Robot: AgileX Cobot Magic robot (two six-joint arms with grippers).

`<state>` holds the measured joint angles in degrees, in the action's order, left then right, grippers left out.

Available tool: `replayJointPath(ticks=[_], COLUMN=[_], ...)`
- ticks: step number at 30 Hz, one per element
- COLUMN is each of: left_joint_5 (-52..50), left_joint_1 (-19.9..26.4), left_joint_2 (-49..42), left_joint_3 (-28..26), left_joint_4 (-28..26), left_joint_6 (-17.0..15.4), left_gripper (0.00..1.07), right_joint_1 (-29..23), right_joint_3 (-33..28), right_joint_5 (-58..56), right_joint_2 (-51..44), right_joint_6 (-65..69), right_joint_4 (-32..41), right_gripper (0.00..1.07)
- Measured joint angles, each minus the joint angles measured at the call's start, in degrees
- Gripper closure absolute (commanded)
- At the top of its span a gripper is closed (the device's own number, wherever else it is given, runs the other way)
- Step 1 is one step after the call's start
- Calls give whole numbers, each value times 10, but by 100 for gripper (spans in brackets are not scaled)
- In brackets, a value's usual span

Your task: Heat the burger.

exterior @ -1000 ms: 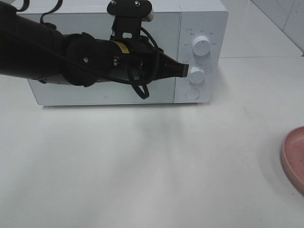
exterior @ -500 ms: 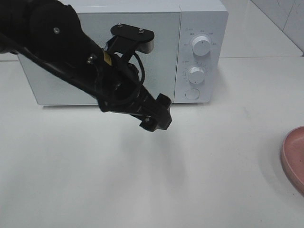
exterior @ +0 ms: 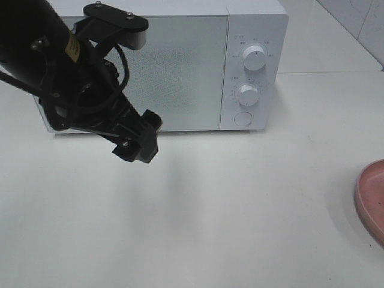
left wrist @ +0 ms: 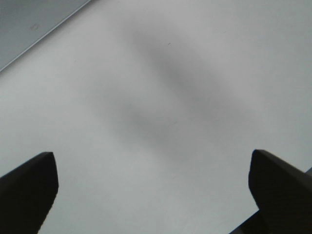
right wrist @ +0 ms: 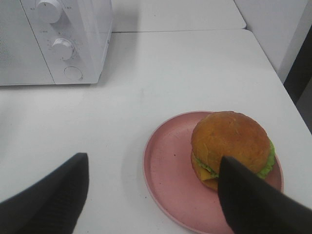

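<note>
Left gripper (exterior: 137,146) spread wide and empty above the bare counter (exterior: 240,204); right gripper (right wrist: 151,195) parted, holding nothing, over the burger (right wrist: 230,144) on its pink plate (right wrist: 165,180) — microwave (exterior: 180,66) door shut. Risk: an off-centre pinch could squash the bun or skid the plate.

White table (exterior: 240,210); white tiled wall (exterior: 360,18) behind.

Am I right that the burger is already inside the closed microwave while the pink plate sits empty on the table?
Not quite: the right wrist view shows the burger sitting on the pink plate, not inside. The microwave is indeed closed, on the table.
</note>
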<state>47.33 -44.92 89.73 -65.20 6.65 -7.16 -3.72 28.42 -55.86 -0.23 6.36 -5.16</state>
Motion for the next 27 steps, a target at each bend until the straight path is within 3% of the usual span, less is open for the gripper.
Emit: replayJointPath(ticks=[6,8,10,11,12,14,15,17,18,22,27], left_joint_5=[40,60,61,65,65,81,81,104,104,140,158], left_joint_1=[25,88,109,152,152,212,212,279,279,366,413], left_joint_2=[-1,-8,-12,-23,-23,-37,-37,-52,-52,-79,-114], left_joint_3=[0,0,0,0,0,0,0,0,0,0,0], left_joint_4=[-4,-52,-66,-94,-94,-132,-132,-148,-148,-154,-165], left_joint_6=[-9,29,42,72,72,110,110,135,135,147,147], left_gripper=[6,6,6,6,6,6,6,6,6,6,6], right_joint_1=[0,0,0,0,0,0,0,0,0,0,0], right_joint_3=[0,0,0,0,0,0,0,0,0,0,0], right_joint_5=[0,0,0,0,0,0,0,0,0,0,0], right_joint_2=[0,0,0,0,0,0,0,0,0,0,0], right_joint_6=[0,0,0,0,0,0,0,0,0,0,0], right_joint_4=[0,0,0,0,0,0,0,0,0,0,0], right_gripper=[37,37,37,37,37,37,37,37,37,37,37])
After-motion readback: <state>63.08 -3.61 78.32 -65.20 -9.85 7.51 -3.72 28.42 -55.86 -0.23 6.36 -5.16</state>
